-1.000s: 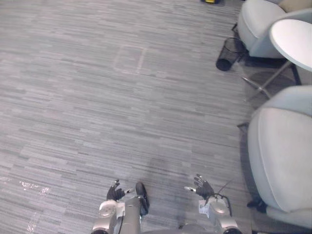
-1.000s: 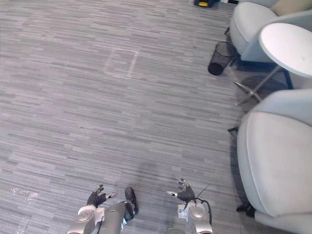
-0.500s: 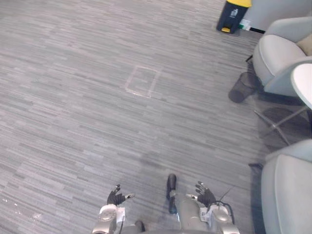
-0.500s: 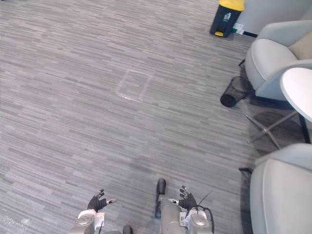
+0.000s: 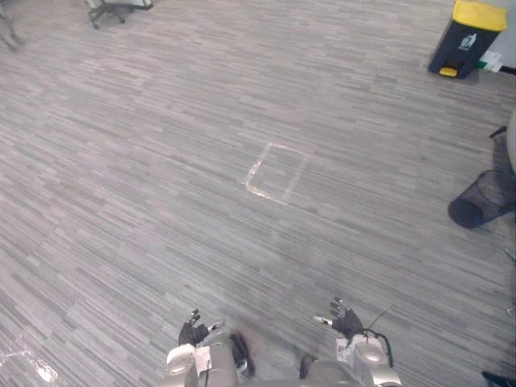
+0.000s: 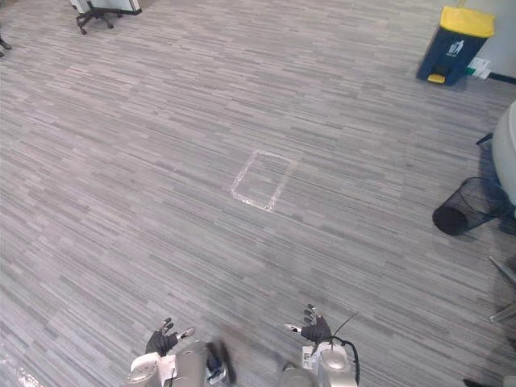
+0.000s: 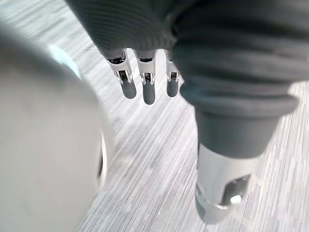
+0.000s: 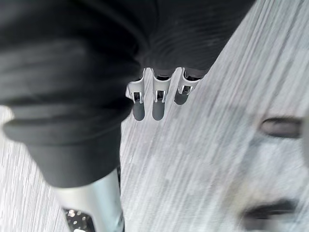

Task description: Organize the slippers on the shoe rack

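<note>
A grey striped floor (image 5: 145,161) spreads beneath and ahead of both hands; a pale armchair's edge (image 6: 505,153) shows well out to the right of the right hand (image 5: 347,323); a square of pale tape (image 5: 278,172) lies on the floor well ahead of the hands, between their two lines; a dark blue bin (image 5: 468,36) with a yellow lid stands far ahead and to the right of the right hand, with a pale label on its front too small to read; a black mesh basket (image 5: 482,200) stands upright, ahead and to the right of that hand and nearer to it than the bin; the wheeled foot of an office chair (image 5: 117,8) shows far ahead and to the left of the left hand (image 5: 193,332).

The left hand hangs low over the floor, its fingers (image 7: 148,92) straight and spread, thumb apart, nothing in it; the right hand is likewise, fingers (image 8: 158,106) straight, empty. Where the slippers and the rack are cannot be told.
</note>
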Robot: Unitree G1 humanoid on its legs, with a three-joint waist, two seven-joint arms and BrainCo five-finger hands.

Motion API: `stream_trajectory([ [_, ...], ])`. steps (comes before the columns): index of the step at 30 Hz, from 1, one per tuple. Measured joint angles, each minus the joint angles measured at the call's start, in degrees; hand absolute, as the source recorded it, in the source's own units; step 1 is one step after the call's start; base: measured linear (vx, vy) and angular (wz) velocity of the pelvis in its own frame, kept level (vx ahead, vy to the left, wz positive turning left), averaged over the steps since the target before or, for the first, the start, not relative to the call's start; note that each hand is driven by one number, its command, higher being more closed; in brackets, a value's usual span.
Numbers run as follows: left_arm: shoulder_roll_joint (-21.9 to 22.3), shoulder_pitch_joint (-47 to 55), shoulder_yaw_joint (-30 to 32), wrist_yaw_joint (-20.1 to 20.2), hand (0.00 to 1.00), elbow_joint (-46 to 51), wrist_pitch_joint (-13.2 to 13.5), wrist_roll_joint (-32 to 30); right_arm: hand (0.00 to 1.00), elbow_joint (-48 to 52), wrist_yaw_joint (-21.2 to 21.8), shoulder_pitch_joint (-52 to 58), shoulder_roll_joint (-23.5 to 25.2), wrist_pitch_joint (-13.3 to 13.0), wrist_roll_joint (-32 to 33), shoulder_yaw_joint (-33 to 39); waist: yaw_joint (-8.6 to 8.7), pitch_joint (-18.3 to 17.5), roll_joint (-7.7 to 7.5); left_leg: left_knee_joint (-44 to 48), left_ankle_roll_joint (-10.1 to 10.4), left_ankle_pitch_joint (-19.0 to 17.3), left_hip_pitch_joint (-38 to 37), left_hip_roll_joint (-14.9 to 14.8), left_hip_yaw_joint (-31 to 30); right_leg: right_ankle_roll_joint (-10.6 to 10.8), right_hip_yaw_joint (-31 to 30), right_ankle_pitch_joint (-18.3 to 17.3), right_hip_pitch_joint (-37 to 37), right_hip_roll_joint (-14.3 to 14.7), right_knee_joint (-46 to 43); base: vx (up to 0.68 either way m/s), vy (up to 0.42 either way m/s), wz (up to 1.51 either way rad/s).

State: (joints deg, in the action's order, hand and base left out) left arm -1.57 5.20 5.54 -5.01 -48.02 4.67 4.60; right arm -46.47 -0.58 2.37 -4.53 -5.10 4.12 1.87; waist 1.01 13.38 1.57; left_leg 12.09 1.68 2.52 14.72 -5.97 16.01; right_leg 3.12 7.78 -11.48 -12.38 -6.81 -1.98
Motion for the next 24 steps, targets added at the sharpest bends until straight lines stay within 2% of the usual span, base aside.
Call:
stream_trajectory([
  [1,-0.6,-0.4,-0.1,-0.1,0.0,0.1,0.0,0.0,0.0,0.0,-0.1,-0.1,0.6,0.0,-0.6,-0.4,0.5,-0.4,-1.26,0.4,-0.8,-0.8,0.1,0.9,0.4,0.5,0.1,1.3,-0.3,-1.1,0.3,0.47,0.223,-0.06],
  [2,-1.2,-0.7,-0.4,0.0,0.0,0.1,0.1,0.0,0.0,0.0,0.0,0.1,1.4,0.0,-1.8,-0.5,0.85,-0.7,-2.28,3.1,-1.8,-3.3,0.4,1.2,0.6,2.2,-0.5,3.5,-0.1,-2.2,-1.3,0.56,0.287,0.15],
  [4,-1.5,-0.6,-0.4,0.2,0.0,-0.1,-0.1,0.0,0.0,-0.2,0.0,0.8,1.8,0.0,-1.9,-0.3,0.82,-1.3,-3.03,5.5,-2.7,-7.0,-1.3,1.8,1.0,2.4,-2.4,3.6,2.9,-3.1,-11.3,0.59,0.307,-0.04],
  [5,-1.4,-0.5,-1.2,0.1,0.0,-0.9,-0.1,0.0,0.0,-0.6,0.0,1.0,1.8,0.0,-1.9,-0.2,0.91,-1.4,-3.31,4.0,-2.5,-10.1,-5.2,2.7,1.4,5.2,-3.5,5.2,7.4,-4.5,-24.4,0.51,0.275,-0.16],
  [6,-2.0,-0.5,-2.3,0.1,0.0,-1.8,-0.3,0.0,0.0,-0.8,0.0,1.3,2.2,0.0,-1.9,-0.3,1.16,-1.6,-3.85,2.4,-2.6,-11.3,-8.3,3.6,2.0,8.1,-4.3,7.5,12.0,-6.2,-36.4,0.61,0.324,-0.21],
  [7,-2.4,-0.5,-2.8,0.1,0.0,-2.5,-0.4,0.0,0.0,-0.8,0.2,1.5,2.3,0.0,-1.9,-0.4,1.33,-1.7,-4.02,1.5,-2.6,-12.2,-11.0,4.2,2.2,8.1,-4.5,7.0,15.2,-6.9,-44.1,0.52,0.23,-0.11],
  [8,-2.4,-0.3,-3.2,-0.1,0.0,-3.4,-0.6,0.0,0.0,-0.6,0.5,1.7,2.2,0.0,-1.9,-0.3,1.97,-1.7,-3.46,-0.5,-2.5,-13.2,-15.5,4.7,2.3,5.2,-2.4,4.8,18.9,-7.5,-52.2,0.63,0.241,-0.12],
  [9,-2.4,0.0,-3.9,-0.1,0.0,-3.5,-0.6,0.0,0.0,-0.6,0.5,1.4,1.8,-0.1,-1.9,-0.4,2.46,-1.4,-2.91,-2.6,-2.4,-13.2,-19.0,4.8,2.4,2.9,-0.1,1.8,21.5,-7.3,-54.8,0.53,0.169,-0.08],
  [11,-2.4,-0.8,-4.8,-0.1,0.0,-3.5,-0.6,0.0,0.0,-0.5,0.5,0.9,1.4,-0.2,-1.9,-0.4,2.99,-1.0,-2.33,-5.4,-2.5,-13.2,-23.9,4.3,2.4,0.3,4.3,-2.7,26.5,-5.3,-51.0,0.44,0.077,0.0],
  [12,-2.3,-0.8,-4.9,-0.1,0.0,-3.6,-0.6,0.0,0.0,-0.5,0.5,0.7,1.3,-0.2,-1.9,-0.4,3.02,-0.9,-2.19,-5.6,-2.5,-13.2,-24.9,3.9,2.3,-0.1,5.3,-3.3,27.8,-4.0,-47.1,0.45,0.007,0.18],
  [13,-2.3,-1.3,-5.0,-0.1,0.0,-3.7,-0.5,0.0,0.0,-0.4,0.5,0.8,1.0,-0.3,-1.9,-0.4,3.5,-0.8,-2.19,-6.0,-2.5,-13.2,-26.2,3.2,2.2,-0.8,6.8,-3.1,30.3,-2.3,-38.5,0.46,-0.046,0.35],
  [14,-2.1,-1.8,-5.1,0.0,0.0,-3.6,-0.5,0.0,0.0,-0.4,0.5,0.8,0.7,-0.2,-1.9,-0.4,4.05,-0.6,-2.05,-6.7,-2.5,-13.4,-27.8,2.6,2.1,-1.3,7.1,0.0,31.5,-0.5,-27.6,0.56,-0.099,0.38],
  [16,-2.1,-1.7,-5.1,0.0,0.0,-3.5,-0.4,-0.1,0.0,-0.2,0.5,0.6,0.5,-0.2,-1.8,-0.5,4.7,-0.9,-2.44,-8.1,-1.6,-13.9,-30.1,2.7,2.2,-0.9,6.7,6.6,31.2,1.2,-12.6,0.53,-0.159,0.31],
  [17,-2.8,-0.8,-5.1,0.1,0.0,-3.9,-0.3,-0.2,0.0,-0.4,0.5,1.6,0.5,-0.2,-1.7,-0.8,4.9,-1.3,-4.21,-9.1,2.1,-16.3,-34.1,4.8,1.5,-3.0,3.9,13.9,31.8,1.5,-7.1,0.41,-0.156,0.25],
  [18,-2.4,-0.7,-4.9,0.1,0.0,-4.7,-0.4,-0.4,0.0,-0.4,0.5,1.5,0.3,-0.1,-1.7,-0.8,5.28,-1.5,-4.03,-9.1,3.4,-17.2,-35.7,4.4,0.7,-5.1,2.4,19.2,31.8,2.1,-9.1,0.59,-0.225,0.01],
  [19,-1.2,-0.3,-4.6,0.2,0.0,-5.6,-0.5,-0.7,0.0,-0.5,0.5,0.7,-0.6,0.0,-1.8,-0.8,5.18,-2.1,-1.58,-7.2,3.6,-17.2,-36.3,2.3,0.6,-5.2,2.5,16.7,32.9,3.6,-14.0,0.6,-0.235,-0.05],
  [20,-0.5,-0.2,-4.4,0.2,0.0,-5.5,-0.4,-1.0,0.0,-0.3,0.5,0.7,-0.5,-0.1,-1.7,-0.5,5.22,-2.2,-0.34,-1.5,3.6,-17.2,-34.1,0.6,0.2,-5.6,3.2,14.2,32.8,3.9,-15.3,0.7,-0.274,-0.01],
  [21,0.3,-0.2,-4.2,0.2,0.0,-5.5,-0.3,-1.1,0.0,0.4,0.6,0.9,-0.2,0.0,-1.7,0.3,5.58,-2.0,0.37,5.8,4.5,-16.6,-31.0,-1.1,-1.0,-6.0,4.0,12.4,31.7,4.2,-15.7,0.55,-0.211,0.24],
  [22,0.8,-0.1,-3.1,0.2,0.0,-5.5,-0.4,-1.1,0.0,0.7,0.6,1.1,-0.4,0.1,-1.7,0.2,5.9,-1.7,1.4,19.0,7.3,-12.6,-26.2,-4.4,-2.6,-6.0,4.7,10.4,28.5,5.3,-15.0,0.66,-0.212,0.16],
  [23,1.7,0.3,-2.0,0.3,0.0,-4.9,-0.5,-1.1,0.0,0.8,0.6,1.4,-0.4,0.4,-1.7,-0.1,5.96,-1.8,1.94,28.1,8.7,-8.9,-23.2,-7.4,-2.5,-6.8,4.7,9.1,25.5,6.8,-13.6,0.55,-0.142,0.01],
  [24,2.1,1.1,-1.1,0.2,0.0,-3.9,-0.4,-1.2,0.0,0.9,0.5,1.7,-0.3,0.4,-1.6,-0.1,5.95,-1.6,2.1,36.5,8.6,-8.6,-20.4,-10.5,-1.9,-7.6,4.6,8.0,22.2,8.1,-12.1,0.53,-0.084,-0.25],
])
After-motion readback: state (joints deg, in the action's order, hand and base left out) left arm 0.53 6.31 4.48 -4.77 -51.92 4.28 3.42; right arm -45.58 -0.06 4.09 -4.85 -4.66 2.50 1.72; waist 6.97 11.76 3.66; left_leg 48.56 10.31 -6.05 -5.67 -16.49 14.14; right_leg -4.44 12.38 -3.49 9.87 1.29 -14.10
